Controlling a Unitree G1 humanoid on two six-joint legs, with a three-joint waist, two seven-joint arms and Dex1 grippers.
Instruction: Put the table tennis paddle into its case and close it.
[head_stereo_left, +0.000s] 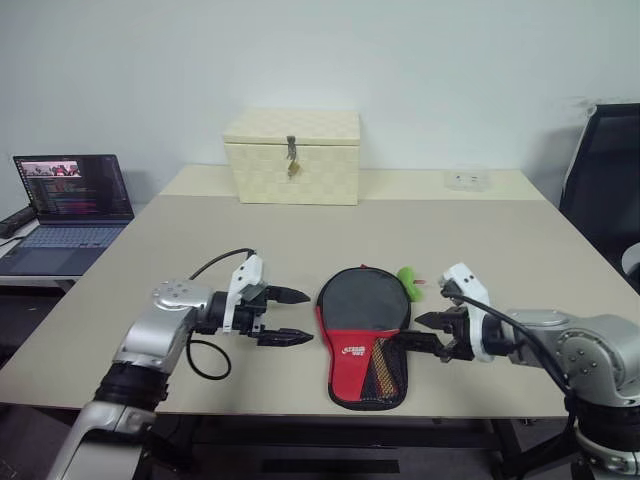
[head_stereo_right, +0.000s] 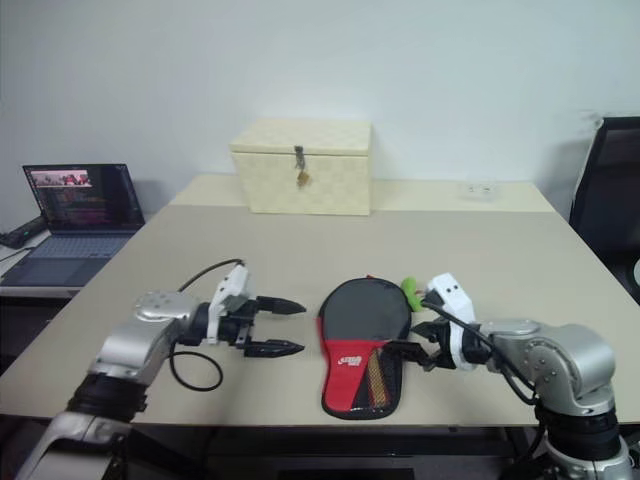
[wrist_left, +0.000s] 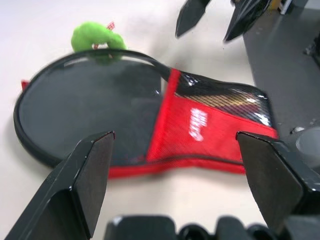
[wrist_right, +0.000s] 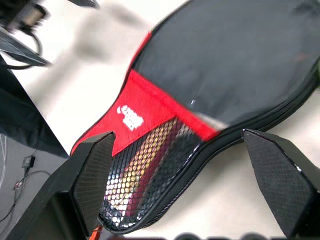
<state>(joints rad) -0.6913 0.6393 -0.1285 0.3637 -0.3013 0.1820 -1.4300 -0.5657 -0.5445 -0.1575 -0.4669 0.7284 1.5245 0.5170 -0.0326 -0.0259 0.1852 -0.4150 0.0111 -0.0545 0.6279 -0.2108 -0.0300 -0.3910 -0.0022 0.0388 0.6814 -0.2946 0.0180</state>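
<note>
The case (head_stereo_left: 362, 305) lies flat near the table's front edge: a round black top, a red and black-mesh lower part, and a green zipper tag (head_stereo_left: 409, 280) at its far right rim. Through the mesh (wrist_right: 150, 170) a pale and red shape shows. The table tennis paddle is otherwise hidden. My left gripper (head_stereo_left: 300, 317) hovers open just left of the case, pointing at it. My right gripper (head_stereo_left: 415, 332) stands open at the case's right side by the mesh part, holding nothing. The left wrist view shows the case (wrist_left: 90, 110) beyond my open fingers (wrist_left: 90, 175).
A cream woven box (head_stereo_left: 292, 157) with a metal latch stands at the back of the table (head_stereo_left: 500, 250). A small clear object (head_stereo_left: 467, 178) lies at the back right. An open laptop (head_stereo_left: 72, 195) sits on a side surface to the left. A black chair (head_stereo_left: 605, 180) stands at the right.
</note>
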